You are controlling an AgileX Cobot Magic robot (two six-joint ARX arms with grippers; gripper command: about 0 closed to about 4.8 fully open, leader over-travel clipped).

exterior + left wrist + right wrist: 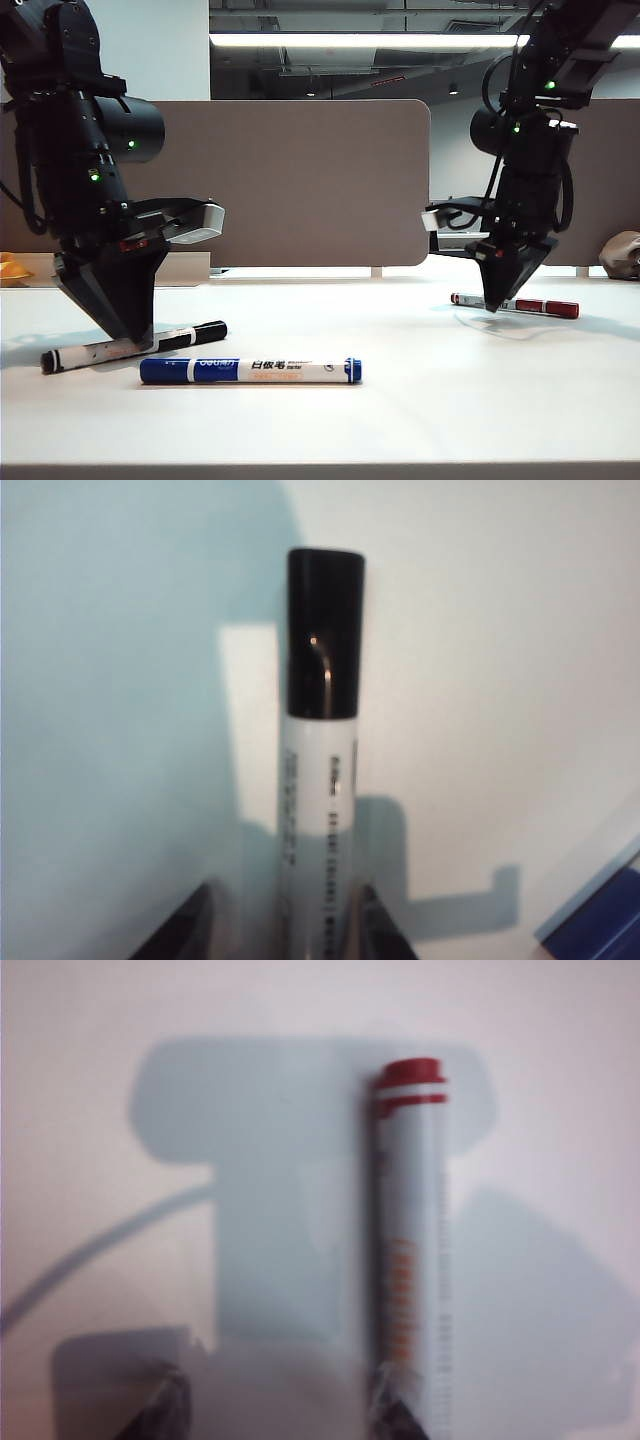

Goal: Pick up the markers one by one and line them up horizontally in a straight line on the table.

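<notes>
Three markers lie on the white table [420,410]. The black-capped marker [135,345] rests at the left, slightly slanted, and my left gripper [125,335] stands down over its barrel. In the left wrist view that marker [320,770] runs between the fingers of the left gripper [285,935], which is open, with the barrel close to one finger and a gap to the other. The blue marker [250,370] lies flat near the front. The red marker [515,303] lies at the right. My right gripper [497,300] is open, low at the red marker [410,1240], with one fingertip [392,1415] against its barrel and nothing between the fingers.
Grey-brown divider panels [300,180] stand along the back of the table. An orange object [10,268] sits at the far left and a brownish one [622,255] at the far right. A faint curved line [100,1250] marks the table near the right gripper.
</notes>
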